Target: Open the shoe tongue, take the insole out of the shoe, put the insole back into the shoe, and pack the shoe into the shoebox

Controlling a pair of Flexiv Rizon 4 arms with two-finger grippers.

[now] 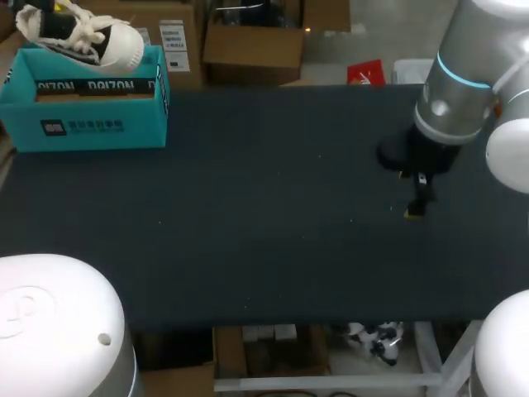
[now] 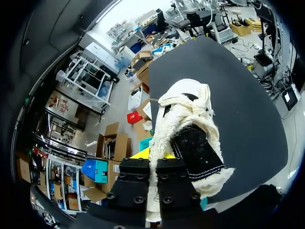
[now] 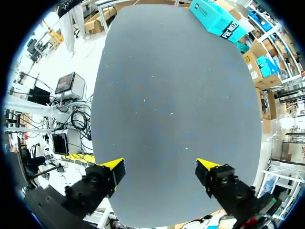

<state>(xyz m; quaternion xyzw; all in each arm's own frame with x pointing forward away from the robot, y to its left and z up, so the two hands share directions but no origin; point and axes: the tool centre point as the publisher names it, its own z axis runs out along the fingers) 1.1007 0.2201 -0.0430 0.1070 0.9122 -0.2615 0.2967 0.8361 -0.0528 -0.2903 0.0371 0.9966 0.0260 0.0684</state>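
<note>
A white and black shoe (image 1: 80, 37) with white laces hangs in my left gripper above the teal shoebox (image 1: 83, 124) at the table's far left corner. In the left wrist view my left gripper (image 2: 155, 158) is shut on a thin part of the shoe (image 2: 190, 138), which fills the space just ahead of its fingers. That gripper shows only in part in the head view, at the top left edge. My right gripper (image 1: 416, 207) hangs over the right part of the table, far from the box. In the right wrist view it (image 3: 159, 168) stands wide open over bare tabletop, with the shoebox (image 3: 219, 20) far ahead.
The dark table (image 1: 273, 215) stretches between the box and my right arm. White arm housings sit at the near left (image 1: 58, 331) and near right (image 1: 504, 347) corners.
</note>
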